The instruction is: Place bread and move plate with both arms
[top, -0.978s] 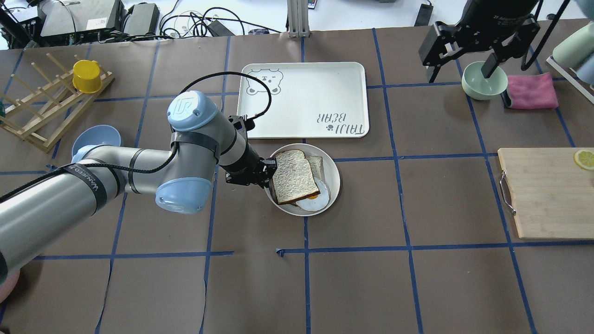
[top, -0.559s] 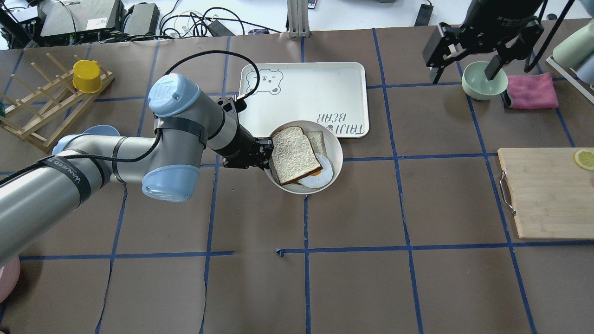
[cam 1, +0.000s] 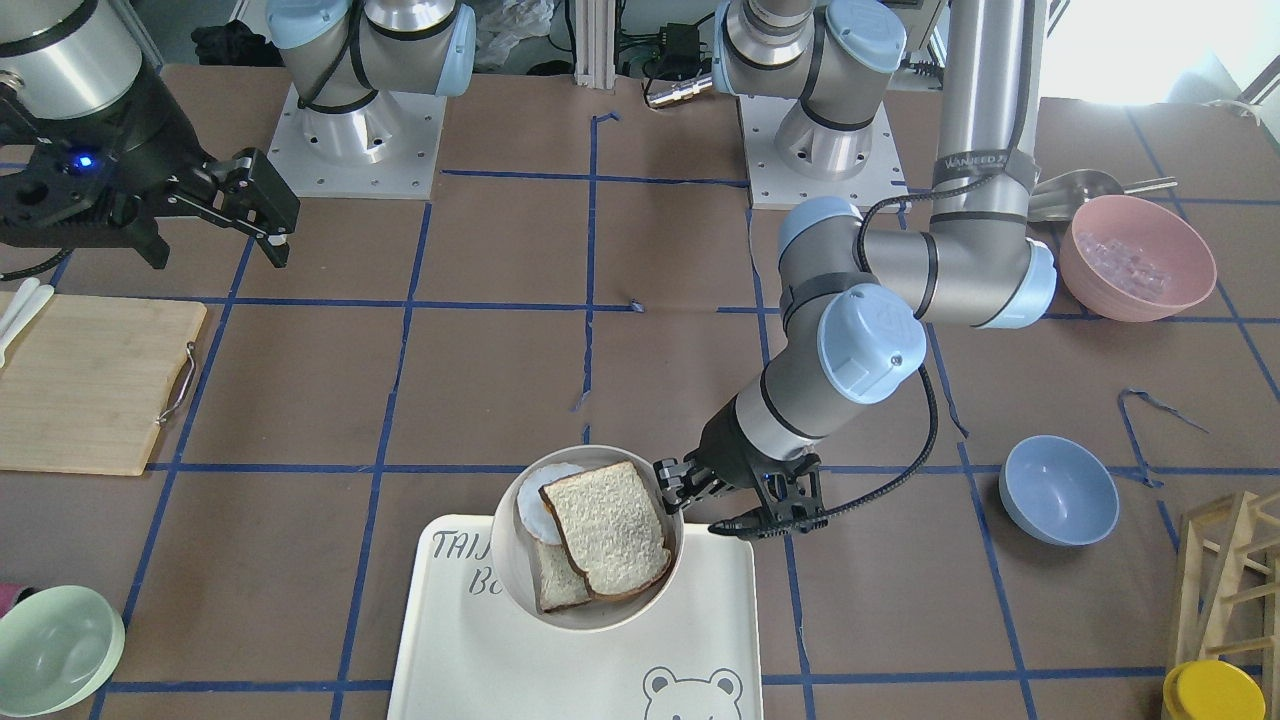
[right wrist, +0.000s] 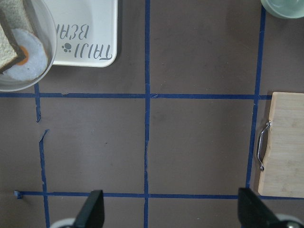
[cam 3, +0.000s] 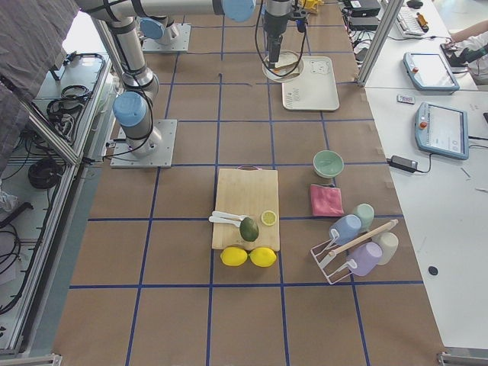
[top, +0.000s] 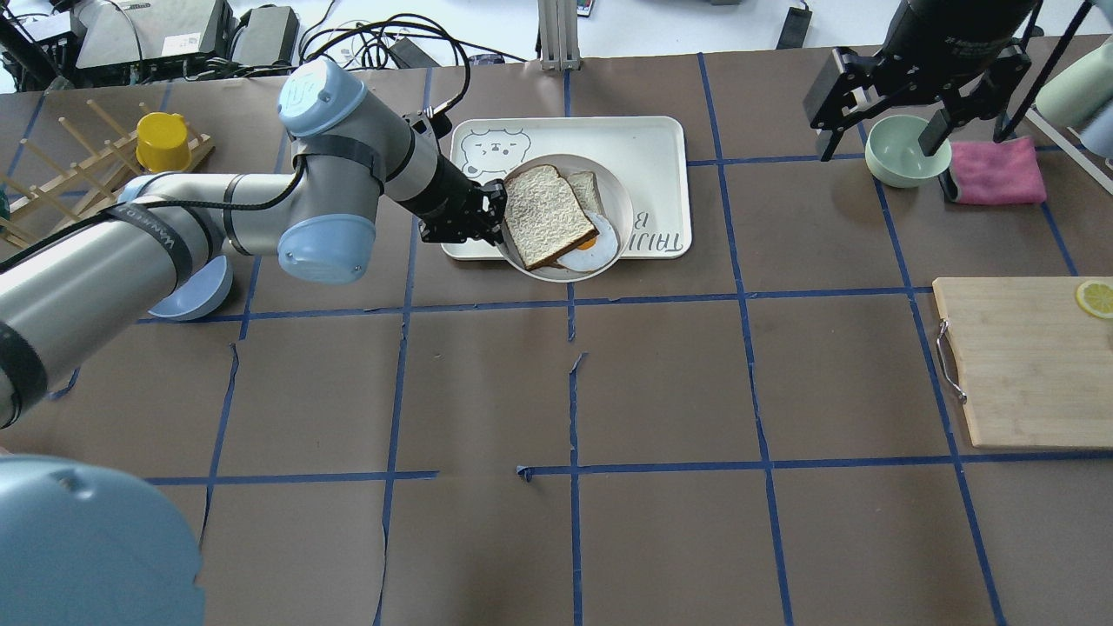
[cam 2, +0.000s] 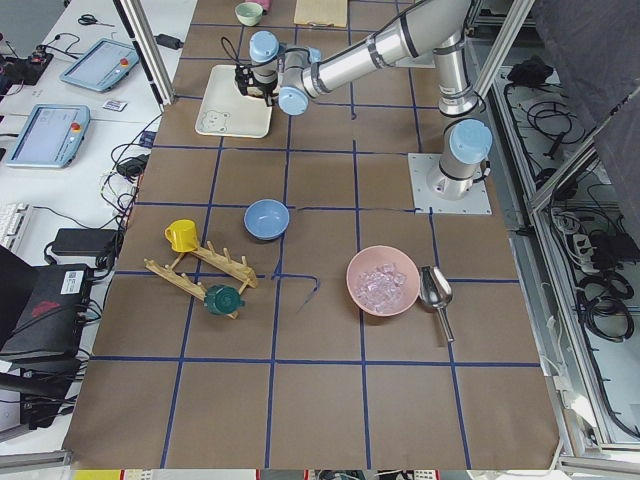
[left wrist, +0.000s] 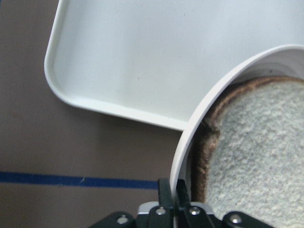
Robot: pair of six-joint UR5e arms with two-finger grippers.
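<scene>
The bread (top: 543, 216), grey-white with a dark crust, lies on top in the round cream plate (top: 628, 209), over a paler slice and a fried egg (top: 594, 248). My left gripper (top: 497, 222) is shut on the plate's left rim, and the plate is over the near middle part of the "TAIJI BEAR" tray (top: 643, 143). The left wrist view shows the fingertips (left wrist: 166, 190) pinching the rim (left wrist: 199, 118) beside the bread (left wrist: 256, 152). From the front, the plate (cam 1: 510, 560) overlaps the tray (cam 1: 480, 660). My right gripper (top: 876, 143) hangs open and empty at the far right.
A green bowl (top: 904, 152) and a pink cloth (top: 996, 169) lie beyond the right gripper. A wooden cutting board (top: 1026, 361) is at the right edge. A blue bowl (top: 187, 296) and a wooden rack with a yellow cup (top: 161, 143) are on the left.
My left gripper has carried the plate with the bread away from the robot, from the brown table to above the tray's near edge. The right gripper has drifted slightly right.
</scene>
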